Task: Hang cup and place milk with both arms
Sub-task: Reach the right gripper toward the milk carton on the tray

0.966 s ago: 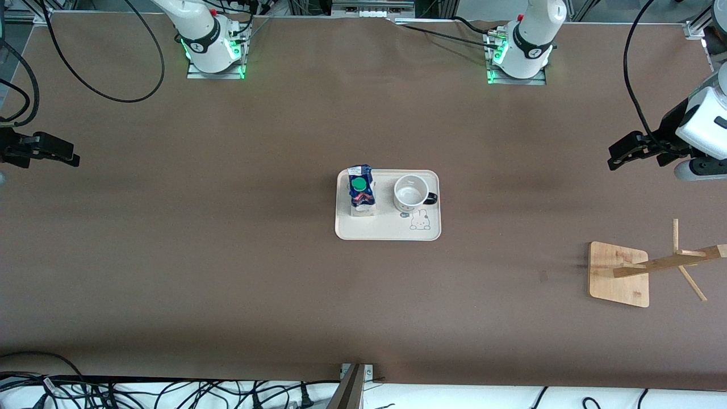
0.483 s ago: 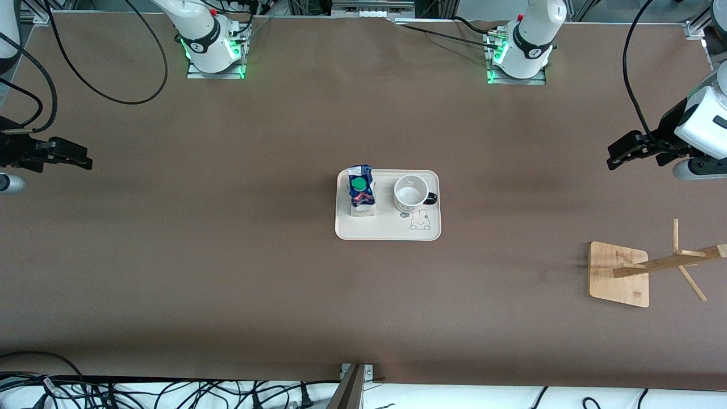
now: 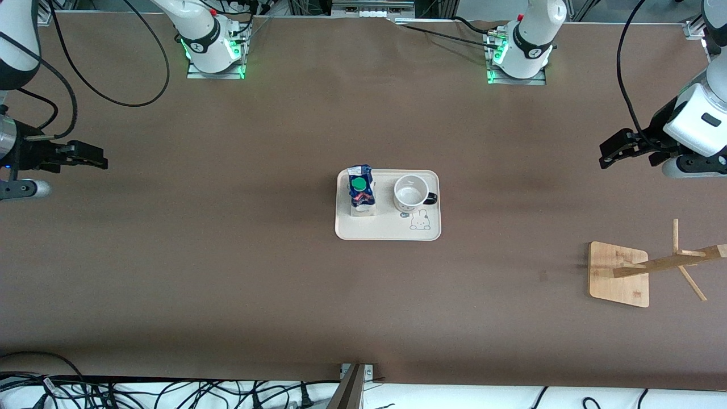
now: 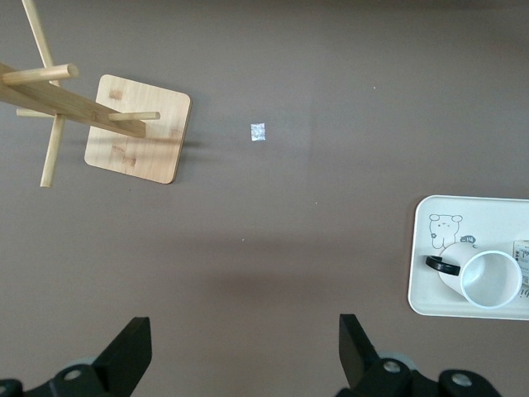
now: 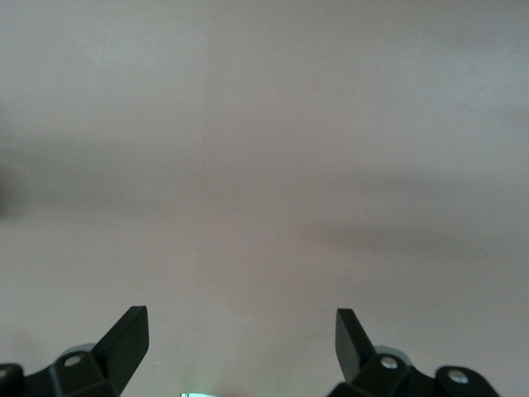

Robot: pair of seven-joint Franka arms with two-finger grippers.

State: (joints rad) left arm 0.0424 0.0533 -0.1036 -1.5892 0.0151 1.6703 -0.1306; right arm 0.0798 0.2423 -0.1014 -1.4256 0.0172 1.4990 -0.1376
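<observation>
The white cup (image 3: 410, 192) with a black handle stands upright on a cream tray (image 3: 388, 230) at the table's middle. The blue-and-white milk carton (image 3: 361, 191) with a green cap stands beside it on the tray, toward the right arm's end. My left gripper (image 3: 605, 155) is open and empty, up over bare table at the left arm's end. The left wrist view shows the cup (image 4: 491, 279), the tray (image 4: 426, 289) and its own open gripper (image 4: 243, 347). My right gripper (image 3: 97, 159) is open and empty over bare table at the right arm's end; its wrist view (image 5: 241, 339) shows only table.
A wooden cup rack (image 3: 659, 265) with pegs on a square base stands near the left arm's end, nearer the front camera than the tray; it also shows in the left wrist view (image 4: 91, 107). Cables lie along the table's front edge (image 3: 170, 392).
My right gripper has moved in over the table toward the tray. My left gripper has shifted slightly toward the tray. The cup and milk have not moved.
</observation>
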